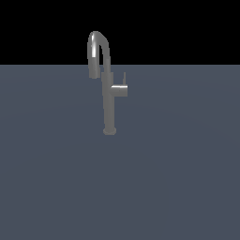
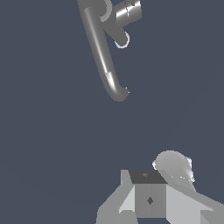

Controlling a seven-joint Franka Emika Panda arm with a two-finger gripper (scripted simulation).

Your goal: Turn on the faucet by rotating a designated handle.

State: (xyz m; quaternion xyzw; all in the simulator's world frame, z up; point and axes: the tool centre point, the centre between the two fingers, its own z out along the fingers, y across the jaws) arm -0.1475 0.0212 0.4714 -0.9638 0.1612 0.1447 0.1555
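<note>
The faucet (image 1: 108, 105) is a slim grey column on a small round base, with a high arched spout (image 1: 97, 42). The handle (image 1: 120, 90) is a short grey stub jutting from the column toward the exterior view's right, with a thin lever rod (image 1: 124, 78) standing up at its end. In the wrist view the faucet (image 2: 101, 52) is seen from above, with the handle (image 2: 128, 12) at the picture's edge. My gripper (image 2: 157, 177) shows only in the wrist view, as grey finger parts well apart from the faucet and touching nothing. The arm does not show in the exterior view.
The faucet stands on a flat dark blue-grey surface (image 1: 178, 178) that fills the exterior view below a black background. No other object shows on it.
</note>
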